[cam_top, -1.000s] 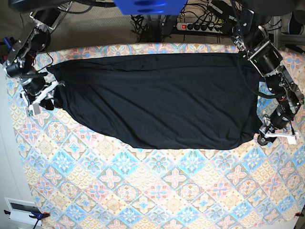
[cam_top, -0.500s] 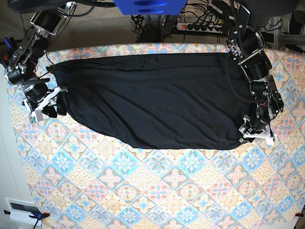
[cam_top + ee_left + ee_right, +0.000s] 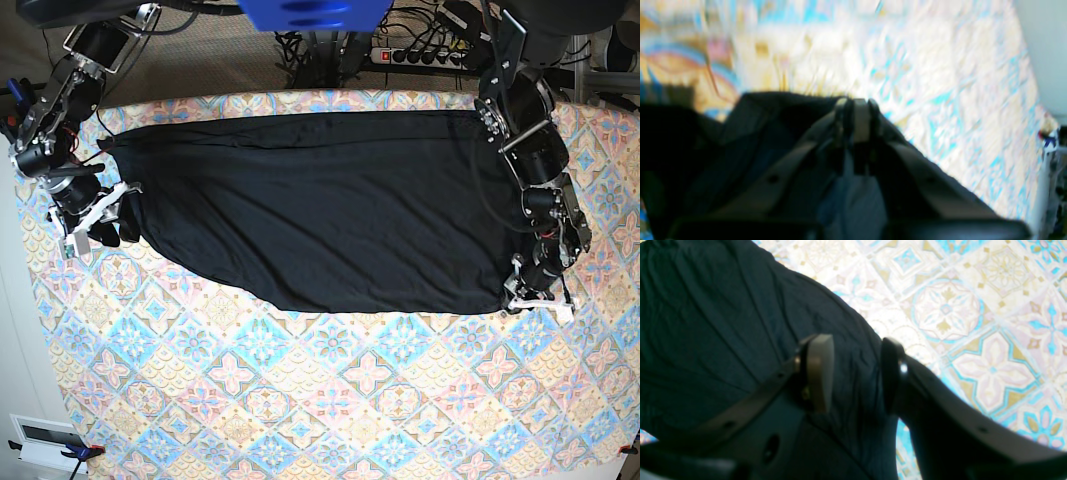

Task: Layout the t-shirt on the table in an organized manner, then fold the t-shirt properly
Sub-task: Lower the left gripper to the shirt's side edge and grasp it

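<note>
Black t-shirt (image 3: 320,205) flat on table (image 3: 330,400); left claw (image 3: 857,115) clamped on hem corner; right claw (image 3: 853,373) apart, straddling edge.

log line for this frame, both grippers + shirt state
left gripper: shut on t-shirt corner | right gripper: open over t-shirt edge | t-shirt: spread on table

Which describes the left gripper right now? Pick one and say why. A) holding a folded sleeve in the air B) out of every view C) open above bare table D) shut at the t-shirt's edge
D: in the left wrist view the left gripper has its jaws pressed together with the t-shirt right at the tips, low over the table.
</note>
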Robot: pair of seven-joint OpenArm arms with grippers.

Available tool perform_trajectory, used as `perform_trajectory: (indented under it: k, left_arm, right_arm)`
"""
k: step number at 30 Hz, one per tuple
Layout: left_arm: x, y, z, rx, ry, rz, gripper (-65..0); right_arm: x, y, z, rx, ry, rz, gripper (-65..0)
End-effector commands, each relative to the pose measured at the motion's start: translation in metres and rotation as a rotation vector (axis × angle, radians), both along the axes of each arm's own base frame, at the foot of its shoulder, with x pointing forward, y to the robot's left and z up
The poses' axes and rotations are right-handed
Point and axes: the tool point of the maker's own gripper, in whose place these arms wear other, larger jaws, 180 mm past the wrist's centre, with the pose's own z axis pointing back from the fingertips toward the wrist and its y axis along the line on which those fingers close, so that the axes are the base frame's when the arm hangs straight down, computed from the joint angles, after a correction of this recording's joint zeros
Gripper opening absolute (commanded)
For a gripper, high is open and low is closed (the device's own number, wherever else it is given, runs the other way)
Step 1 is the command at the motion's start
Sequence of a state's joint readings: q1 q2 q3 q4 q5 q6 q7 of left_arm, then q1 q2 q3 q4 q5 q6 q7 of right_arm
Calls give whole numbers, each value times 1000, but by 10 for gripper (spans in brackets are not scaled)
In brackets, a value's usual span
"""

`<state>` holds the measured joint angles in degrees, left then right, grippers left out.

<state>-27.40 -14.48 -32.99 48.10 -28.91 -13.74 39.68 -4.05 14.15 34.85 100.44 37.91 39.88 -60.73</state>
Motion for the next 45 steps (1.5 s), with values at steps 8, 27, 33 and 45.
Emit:
perform_trajectory:
  k: [8, 27, 33, 45]
  left_arm:
    - [23, 28, 47, 48, -110, 29, -642]
    - [-4, 17, 11, 16, 14, -24, -342]
    - [-1, -7, 3, -23, 15, -44, -292]
    - [7, -12, 8, -23, -26, -27, -457]
  right_arm:
    - [8, -2, 17, -2, -59, 8, -423]
    - [8, -1, 17, -2, -59, 9, -423]
    - [8, -1, 17, -3, -58, 10, -423]
    - [7, -1, 17, -4, -58, 10, -423]
